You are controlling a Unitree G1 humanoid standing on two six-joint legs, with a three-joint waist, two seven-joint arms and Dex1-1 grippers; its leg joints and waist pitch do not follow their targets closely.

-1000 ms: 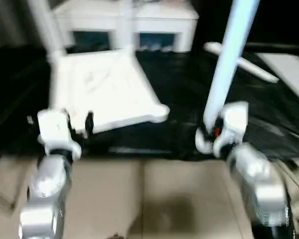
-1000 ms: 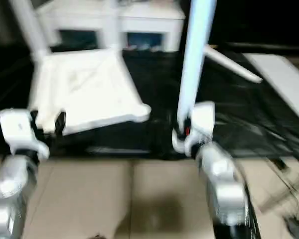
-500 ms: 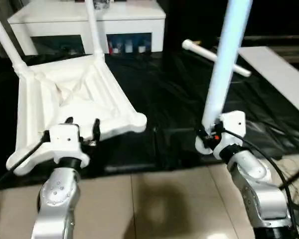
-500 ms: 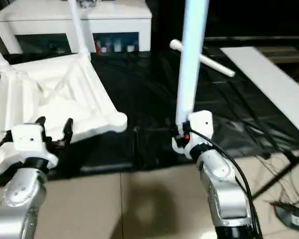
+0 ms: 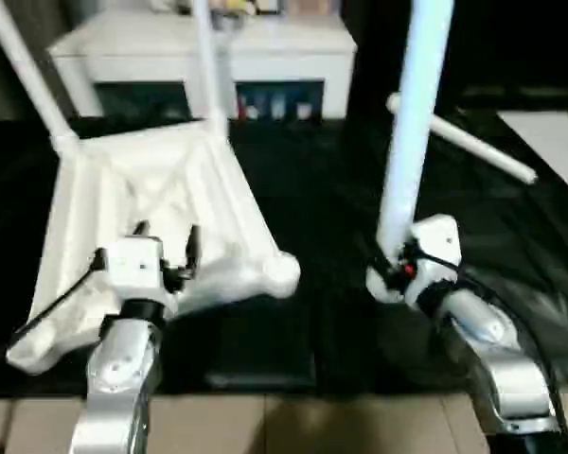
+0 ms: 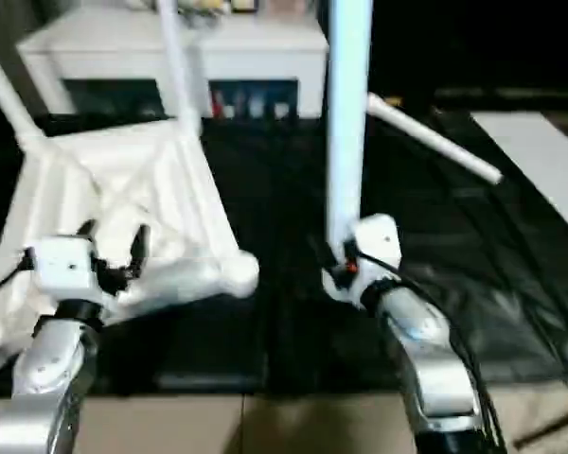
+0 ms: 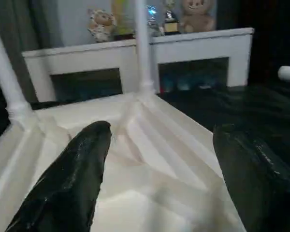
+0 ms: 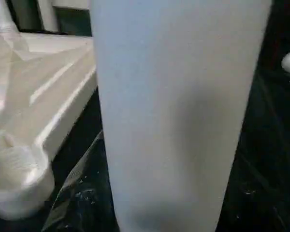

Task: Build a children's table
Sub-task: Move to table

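Observation:
The children's table's white tabletop [image 5: 151,199] lies upside down on the black mat, ribbed underside up. Two white legs [image 5: 208,66] stand in its far corner sockets. The near right corner socket [image 5: 282,272] holds no leg. My left gripper [image 5: 166,244] hovers open over the tabletop's near edge; its black fingers [image 7: 72,179] straddle the ribs. My right gripper [image 5: 393,270] is shut on the lower end of a third leg [image 5: 412,123], held upright to the right of the tabletop. That leg [image 8: 179,106] stands close in the right wrist view. A fourth leg [image 5: 464,142] lies on the mat at the back right.
A white cabinet [image 5: 208,47] with dark doors and toys on top stands behind the tabletop. A flat white board [image 5: 549,142] lies at the far right. Black mat [image 5: 312,189] separates the tabletop from the held leg. Tan floor shows at the near edge.
The head camera has shifted and tilted, so the whole scene sits differently. My left gripper now reaches over the tabletop's near edge. The right gripper still holds the leg upright.

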